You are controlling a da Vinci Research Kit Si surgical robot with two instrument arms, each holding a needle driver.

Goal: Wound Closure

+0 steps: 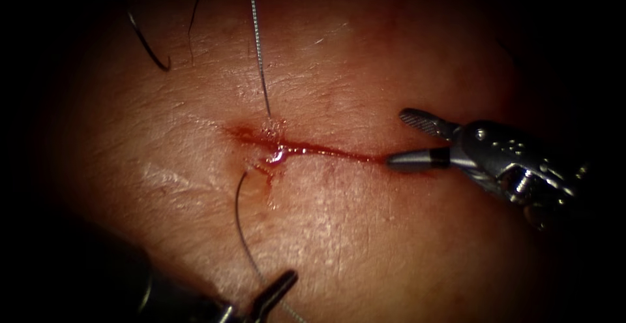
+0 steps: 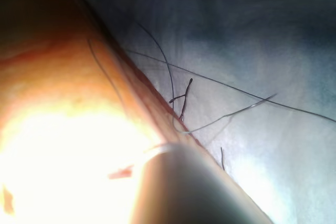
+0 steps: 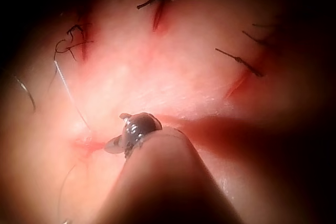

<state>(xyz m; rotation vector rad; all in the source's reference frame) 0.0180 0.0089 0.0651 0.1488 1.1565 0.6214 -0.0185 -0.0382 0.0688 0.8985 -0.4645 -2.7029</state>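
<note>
The right tool [image 1: 394, 141] is standing with its jaws spread wide and holding nothing, its lower jaw lying along the right end of the cut [image 1: 306, 148] and the upper one raised clear of the tissue [image 1: 365, 231]. The left tool [image 1: 277, 288] is sitting well below the cut with its jaws open by the thread [image 1: 240, 222], which is running past those jaws up to a wet glint of red fluid [image 1: 277, 156] in the cut, far to the left of the right tool's jaws. A second run of thread is leaving the cut's upper lip just above that glint and heading up and away from both tools. A dark curved piece [image 1: 149, 47] is lying well beyond, up and to the left; whether it is the needle or a cut end I cannot tell. By my judgement a stitch's thread is being handled here, and any further move is calling for even tension so the thread is not tearing the lips of the cut.
</note>
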